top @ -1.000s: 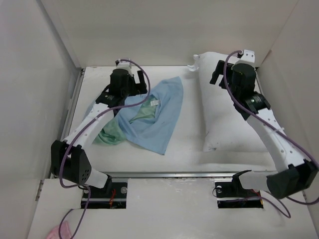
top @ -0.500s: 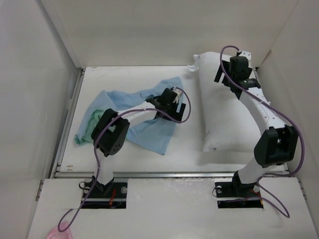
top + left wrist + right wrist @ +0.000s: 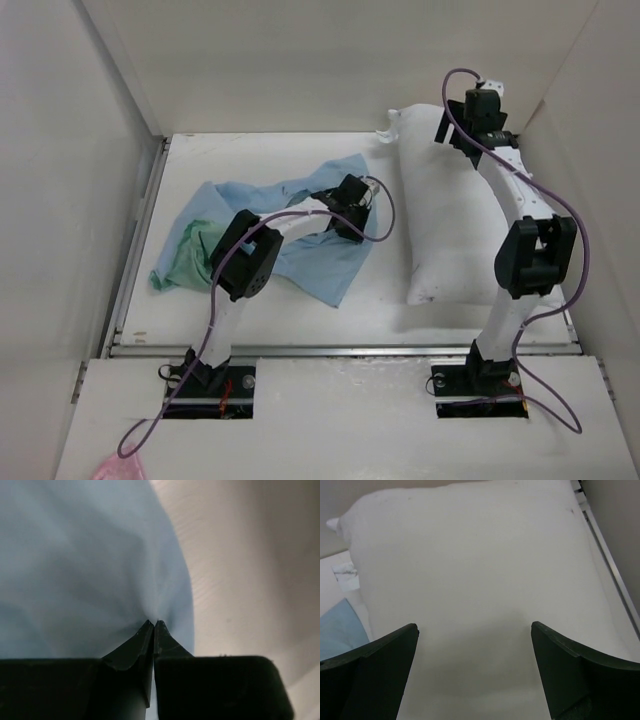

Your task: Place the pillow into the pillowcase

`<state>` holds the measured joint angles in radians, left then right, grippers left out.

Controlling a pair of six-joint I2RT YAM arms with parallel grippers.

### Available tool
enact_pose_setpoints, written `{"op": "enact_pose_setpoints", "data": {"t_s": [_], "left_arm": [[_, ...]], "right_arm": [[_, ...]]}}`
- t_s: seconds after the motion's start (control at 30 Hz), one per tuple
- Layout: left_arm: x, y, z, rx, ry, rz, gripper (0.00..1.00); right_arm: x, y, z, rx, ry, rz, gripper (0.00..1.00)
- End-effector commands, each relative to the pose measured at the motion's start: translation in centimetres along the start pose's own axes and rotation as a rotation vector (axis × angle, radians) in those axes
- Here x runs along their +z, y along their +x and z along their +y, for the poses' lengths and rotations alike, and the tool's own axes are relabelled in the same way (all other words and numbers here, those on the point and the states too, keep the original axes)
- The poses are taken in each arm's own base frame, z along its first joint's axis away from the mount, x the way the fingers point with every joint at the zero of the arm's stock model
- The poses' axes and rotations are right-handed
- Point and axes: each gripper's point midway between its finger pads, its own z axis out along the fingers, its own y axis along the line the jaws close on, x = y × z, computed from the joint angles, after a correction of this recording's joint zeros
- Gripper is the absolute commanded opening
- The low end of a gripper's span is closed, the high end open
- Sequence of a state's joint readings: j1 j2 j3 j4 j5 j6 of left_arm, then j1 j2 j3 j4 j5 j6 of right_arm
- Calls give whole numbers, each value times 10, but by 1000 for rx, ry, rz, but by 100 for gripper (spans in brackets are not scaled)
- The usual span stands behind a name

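**Left jaws pinched on the pillowcase, right jaws wide over the pillow**

Overhead view first. The pillowcase [image 3: 225, 205] lay crumpled on the left half of the white surface [image 3: 375, 300], mostly light blue side up, with a bit of the sea-green side [image 3: 190, 258] showing at its near-left end. The left gripper [image 3: 352, 207] was down at the right edge of that fabric. The pillow [image 3: 440, 225] lay along the right side of the surface, its far end up near the back wall, close to the pillowcase but not touching it as far as I could see. The right gripper [image 3: 455, 132] was up over the pillow's far end.

Left wrist cam: the left gripper [image 3: 153, 624] had its jaws closed tip to tip, with blue pillowcase [image 3: 75, 565] fabric puckering right into the pinch, so it was clamped on the cloth. Bare surface [image 3: 250, 570] showed off to the right.

Right wrist cam: the right gripper [image 3: 474, 627] had its jaws spread wide apart with nothing between them, and the plump white pillow [image 3: 470, 555] filled most of the shot beneath. A blue corner of the pillowcase [image 3: 337, 630] peeked in at the left edge.
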<state>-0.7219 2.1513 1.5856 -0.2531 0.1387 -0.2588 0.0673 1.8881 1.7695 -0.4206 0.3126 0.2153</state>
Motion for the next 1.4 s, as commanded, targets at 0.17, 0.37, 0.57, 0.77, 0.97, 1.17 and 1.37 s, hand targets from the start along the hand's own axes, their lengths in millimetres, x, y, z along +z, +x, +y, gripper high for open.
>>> {"op": "enact_pose_setpoints", "data": {"t_s": [0.17,0.37,0.57,0.77,0.97,1.17,1.37], "left_arm": [[-53,-50,-120,235,383,-56,17],[-128,-85,-46,132,93,-239,100],[-145,-85,68,-106,-321,-242,100],[-108,-55,129,-108,-524,-63,100],[-75,-42,149,-71,-546,19,100],[-65,-56,183,-160,-599,15,98],[-87,-82,192,-184,-656,-82,7]], "right_arm": [[-5,-55,-1,-33,-60,-101,100],[5,-55,16,-61,-160,-68,100],[61,-13,35,-88,-196,80,100],[97,45,44,-94,-230,235,100],[102,77,38,-86,-202,308,65],[82,45,44,-87,-255,200,0],[8,-30,57,-92,-406,-51,0]]}}
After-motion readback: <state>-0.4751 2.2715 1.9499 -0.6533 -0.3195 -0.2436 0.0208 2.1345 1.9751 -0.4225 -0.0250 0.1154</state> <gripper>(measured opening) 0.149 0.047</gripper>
